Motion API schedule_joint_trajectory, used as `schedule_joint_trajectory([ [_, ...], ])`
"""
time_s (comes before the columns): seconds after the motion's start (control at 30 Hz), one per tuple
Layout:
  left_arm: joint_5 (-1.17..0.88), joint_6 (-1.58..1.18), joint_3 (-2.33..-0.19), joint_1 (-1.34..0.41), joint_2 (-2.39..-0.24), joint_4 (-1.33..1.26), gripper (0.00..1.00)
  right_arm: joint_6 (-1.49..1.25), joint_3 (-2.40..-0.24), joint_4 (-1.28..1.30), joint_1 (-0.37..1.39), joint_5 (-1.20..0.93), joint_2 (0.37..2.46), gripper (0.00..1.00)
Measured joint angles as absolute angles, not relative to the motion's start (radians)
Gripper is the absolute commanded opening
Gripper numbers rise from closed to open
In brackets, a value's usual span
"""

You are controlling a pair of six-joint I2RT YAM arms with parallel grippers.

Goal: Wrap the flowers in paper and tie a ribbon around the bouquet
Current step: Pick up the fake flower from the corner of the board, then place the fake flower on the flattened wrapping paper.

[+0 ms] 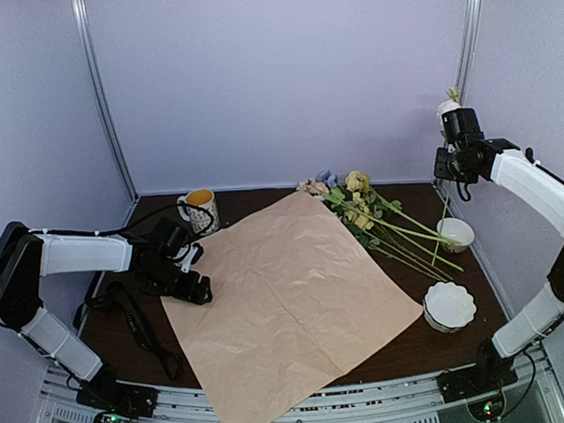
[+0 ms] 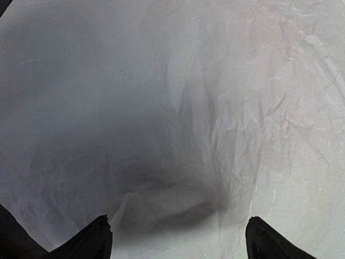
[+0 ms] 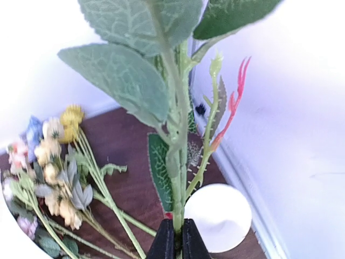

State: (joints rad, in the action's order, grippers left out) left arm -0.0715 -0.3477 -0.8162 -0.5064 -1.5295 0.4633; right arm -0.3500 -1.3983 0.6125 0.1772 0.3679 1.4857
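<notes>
Where the desk meets the arm bases, the paper lies spread peach side up, its near corner overhanging the edge. At its 8 o'clock the ribbon lies on the wood. At 9 o'clock the left gripper hangs released over the sheet's edge. The flowers lie at 1 o'clock, stems pointing toward 4 o'clock. Beyond them, raised at 2 o'clock, the right gripper is clenched on a leafy stem.

The paper is matt and creased, the table dark wood, the bowl glossy white.
</notes>
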Motion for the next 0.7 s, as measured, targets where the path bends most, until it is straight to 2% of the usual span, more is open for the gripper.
schedule_joint_trajectory([
  [0.27, -0.072, -0.347, -0.811, -0.506, -1.514, 0.463, 0.89, -0.194, -1.258, 0.389, 0.225, 0.547, 1.298, 0.00],
  [0.4, -0.072, -0.345, -0.811, -0.506, -1.498, 0.464, 0.89, -0.101, -1.117, 0.212, 0.272, 0.413, 1.121, 0.00],
  [0.5, -0.071, -0.345, -0.811, -0.506, -1.496, 0.464, 0.89, -0.105, -1.090, 0.136, 0.279, 0.305, 1.029, 0.00],
  [0.7, -0.072, -0.345, -0.811, -0.506, -1.496, 0.464, 0.90, -0.256, -1.149, 0.126, 0.282, 0.131, 1.021, 0.00],
])
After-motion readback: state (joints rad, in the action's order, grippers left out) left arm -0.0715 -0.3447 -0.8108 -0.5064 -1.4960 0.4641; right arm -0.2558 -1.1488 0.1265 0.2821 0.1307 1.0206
